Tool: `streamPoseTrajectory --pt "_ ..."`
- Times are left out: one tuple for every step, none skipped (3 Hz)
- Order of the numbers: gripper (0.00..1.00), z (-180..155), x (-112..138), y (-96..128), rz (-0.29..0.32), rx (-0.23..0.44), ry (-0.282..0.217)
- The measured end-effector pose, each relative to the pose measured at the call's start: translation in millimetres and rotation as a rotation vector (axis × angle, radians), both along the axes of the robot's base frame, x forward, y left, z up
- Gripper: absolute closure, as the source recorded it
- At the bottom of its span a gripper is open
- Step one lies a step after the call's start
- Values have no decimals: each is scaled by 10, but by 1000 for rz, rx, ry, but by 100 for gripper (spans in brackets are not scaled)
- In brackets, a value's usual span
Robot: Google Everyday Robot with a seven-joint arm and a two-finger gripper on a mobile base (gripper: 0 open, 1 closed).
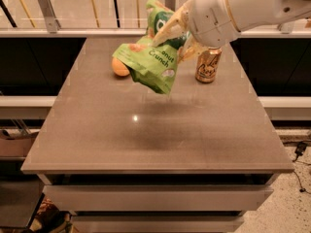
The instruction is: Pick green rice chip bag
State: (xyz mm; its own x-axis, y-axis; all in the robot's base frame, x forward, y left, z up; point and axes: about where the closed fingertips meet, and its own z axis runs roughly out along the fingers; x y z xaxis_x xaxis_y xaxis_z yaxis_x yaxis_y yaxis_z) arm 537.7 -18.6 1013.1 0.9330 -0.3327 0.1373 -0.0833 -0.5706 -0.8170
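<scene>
We see the gripper [178,39] held above the far part of the worktop [146,144], near the middle of its far edge. Its two pale fingers [167,27] are clamped on the upper part of the green rice chip bag [148,64]. The bag hangs in the air, clear of the surface. It is tilted and droops from the fingers down and toward the left edge, with a faint shadow below it. A round orange object [119,68] rests on the worktop, partly hidden behind the bag's lower left corner. A brown can [208,64] stands upright nearer the far right corner, just beside the gripper.
</scene>
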Motion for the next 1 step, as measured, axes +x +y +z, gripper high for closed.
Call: streamPoseTrajectory --pt "100 0 0 1 0 0 0"
